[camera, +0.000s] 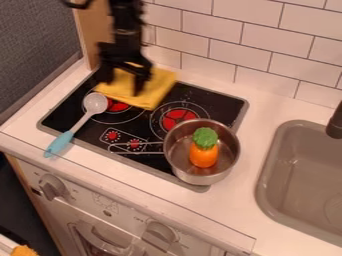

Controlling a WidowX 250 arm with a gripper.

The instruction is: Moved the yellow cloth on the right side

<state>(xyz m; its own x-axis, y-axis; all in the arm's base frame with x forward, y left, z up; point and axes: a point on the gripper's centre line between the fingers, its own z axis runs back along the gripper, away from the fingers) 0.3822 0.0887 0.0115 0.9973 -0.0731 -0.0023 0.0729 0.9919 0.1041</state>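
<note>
White tiles (247, 35) backed the counter (260, 107), and at 11 o'clock in the view, there it was: the yellow cloth (158, 87), spread over the black stove's (133, 122) far edge! Right above it hung the gripper (123, 86), fingers well apart, cloth beneath them; whether they touched it, I couldn't tell. Over at 9 o'clock lay the spoon (95, 103), its blue handle aimed at 7. The steel pot (200, 175) sat at 5, an orange toy carrot (203, 155) inside, and the grey sink (304, 172) held 4 o'clock.

Black arm (127, 32), blocky segments, dark loop (79, 5)
</note>
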